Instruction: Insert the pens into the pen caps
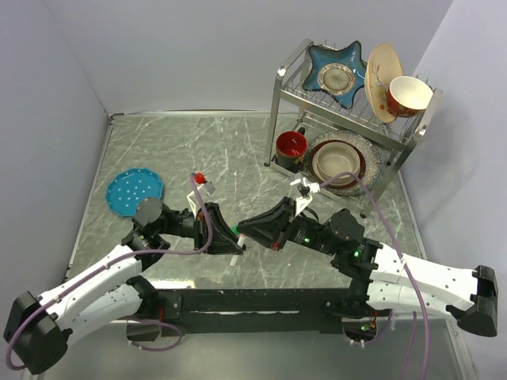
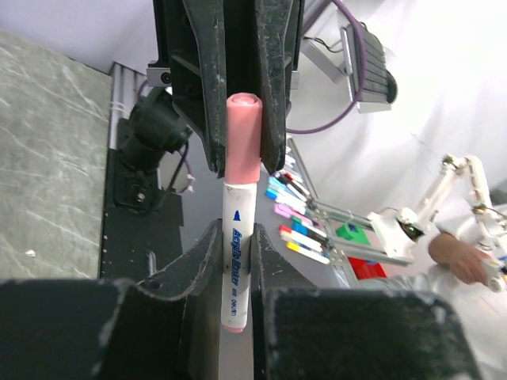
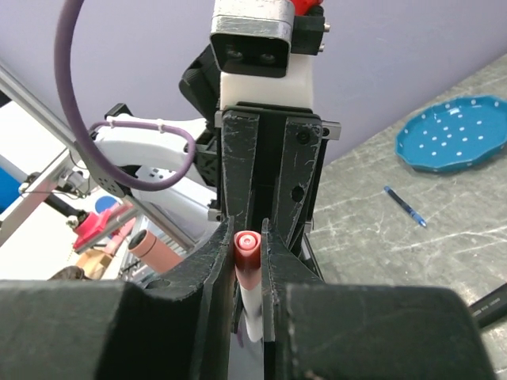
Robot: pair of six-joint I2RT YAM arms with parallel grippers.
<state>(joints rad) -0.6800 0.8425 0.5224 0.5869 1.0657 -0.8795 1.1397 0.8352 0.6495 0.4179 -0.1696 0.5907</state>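
The left gripper (image 2: 235, 237) is clenched on the barrel of the white pen (image 2: 237, 265), its two fingers (image 2: 204, 253) pressing the printed part of the barrel from either side. The right gripper (image 3: 247, 237) faces it nose to nose and is clamped on the pink cap (image 3: 246, 255). In the left wrist view the right arm's fingers run down both sides of the cap (image 2: 243, 138).

The cap stands in line with the pen. Its lower edge meets the white barrel, so the cap sits on the pen's end. How deep it is seated cannot be told. The pen's other end, also pinkish, sticks out past the left fingers.

From above, the two grippers (image 1: 228, 237) (image 1: 250, 229) meet over the near middle of the table (image 1: 182, 142), just ahead of the arm bases. The pen itself is partly visible between them there.

A thin blue pen (image 3: 405, 207) lies flat on the table beyond the grippers, near a blue plate (image 3: 455, 134) but apart from it. The plate (image 1: 135, 192) lies at the table's left side. A dark rod-like thing (image 3: 491, 299) shows at the lower right edge of the right wrist view, too cropped to name.

At the far right stands a wire rack (image 1: 277, 95) with dishes, and a red mug (image 1: 291, 146) sits at its left foot.
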